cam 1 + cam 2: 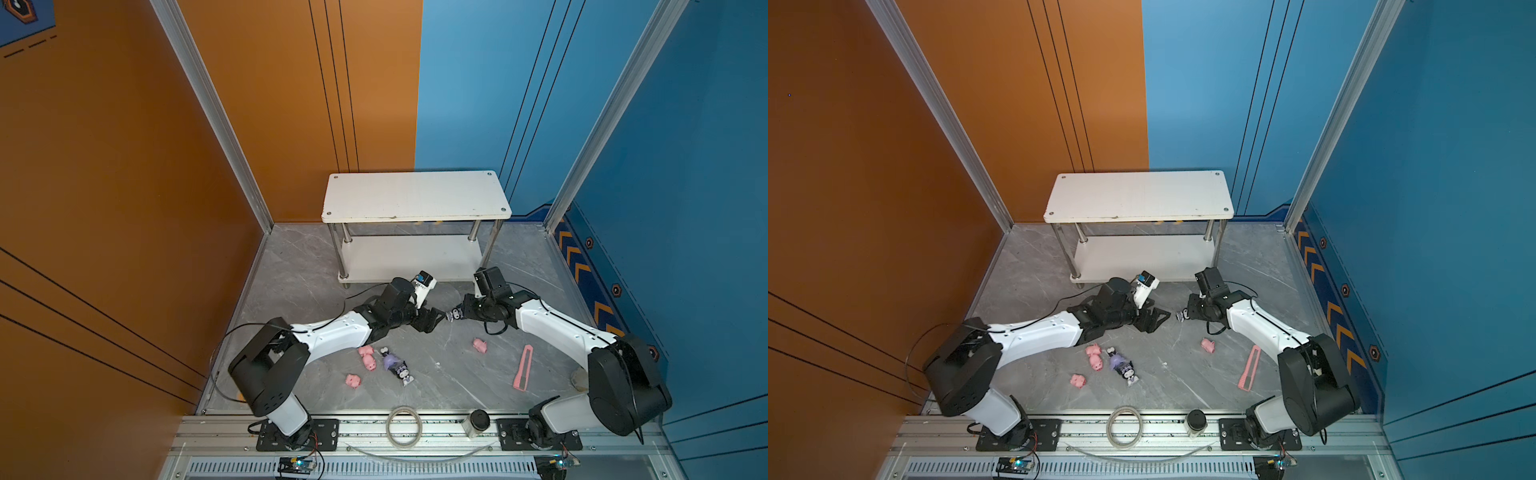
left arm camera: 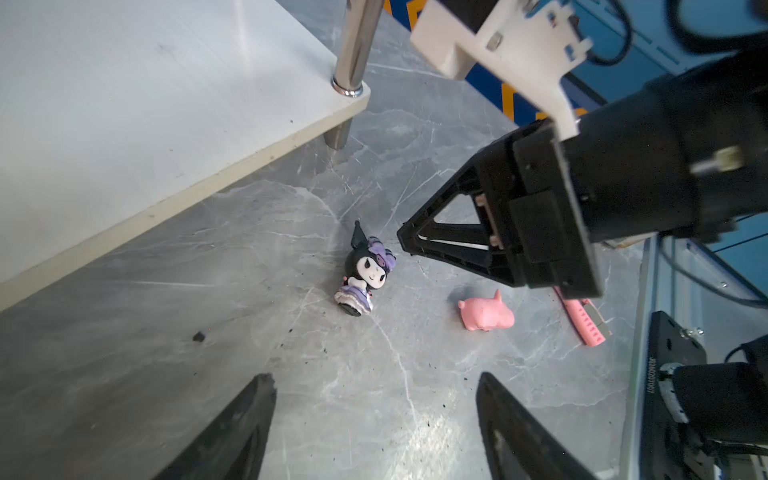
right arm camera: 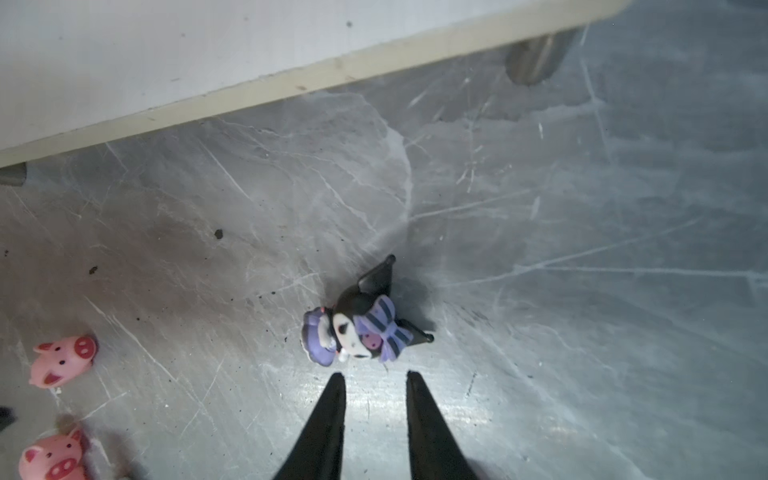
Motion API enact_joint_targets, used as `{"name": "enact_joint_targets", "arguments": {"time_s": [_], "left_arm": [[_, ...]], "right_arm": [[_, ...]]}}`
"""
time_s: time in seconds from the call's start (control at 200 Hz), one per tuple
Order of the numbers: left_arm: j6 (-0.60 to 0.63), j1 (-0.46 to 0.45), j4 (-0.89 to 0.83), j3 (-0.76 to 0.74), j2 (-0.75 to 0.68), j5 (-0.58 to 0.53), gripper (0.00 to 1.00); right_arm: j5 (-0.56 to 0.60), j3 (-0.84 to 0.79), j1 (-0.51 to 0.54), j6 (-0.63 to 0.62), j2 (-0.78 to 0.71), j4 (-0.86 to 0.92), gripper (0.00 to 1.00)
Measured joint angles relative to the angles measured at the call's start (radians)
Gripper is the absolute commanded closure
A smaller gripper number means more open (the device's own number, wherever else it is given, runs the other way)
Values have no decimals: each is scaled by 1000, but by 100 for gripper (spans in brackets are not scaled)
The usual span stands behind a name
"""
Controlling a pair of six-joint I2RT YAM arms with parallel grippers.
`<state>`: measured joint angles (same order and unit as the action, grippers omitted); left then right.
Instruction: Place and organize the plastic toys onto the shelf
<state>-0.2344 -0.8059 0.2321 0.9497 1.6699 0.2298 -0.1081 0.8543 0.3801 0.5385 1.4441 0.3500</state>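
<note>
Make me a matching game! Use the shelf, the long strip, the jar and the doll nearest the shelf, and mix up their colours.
Things:
1. shelf
2. strip
3. jar
4. doll

Clues:
a. pink and flat
b. black ears, purple bow
c. white boards, shiny legs
d. black lid

Pairs: 1-c, 2-a, 3-d, 4-b
</note>
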Motion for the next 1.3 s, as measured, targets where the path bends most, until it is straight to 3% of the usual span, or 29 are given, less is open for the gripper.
{"name": "enact_joint_targets", "arguments": {"time_s": [0.11,0.38,0.786,0.921,1.081,1.302], "left_arm": [[37,-18,-41,85,95,-10,21],[161,-74,-136,264,248,-157,29],[214,-71,-233,422,422,-174,40],[224,-66,-247,446,455,-172,56],[216,-53,-252,447,464,-166,57],[199,-46,-251,447,464,-160,81]], "right_arm": [[-35,-18,-46,14,-19,-2,62],[-52,-58,-143,20,-157,-2,60],[-31,-64,-176,-3,-256,39,55],[-26,-71,-183,-11,-265,53,54],[-26,-75,-186,-19,-271,61,54],[-27,-84,-190,-25,-272,61,54]]}}
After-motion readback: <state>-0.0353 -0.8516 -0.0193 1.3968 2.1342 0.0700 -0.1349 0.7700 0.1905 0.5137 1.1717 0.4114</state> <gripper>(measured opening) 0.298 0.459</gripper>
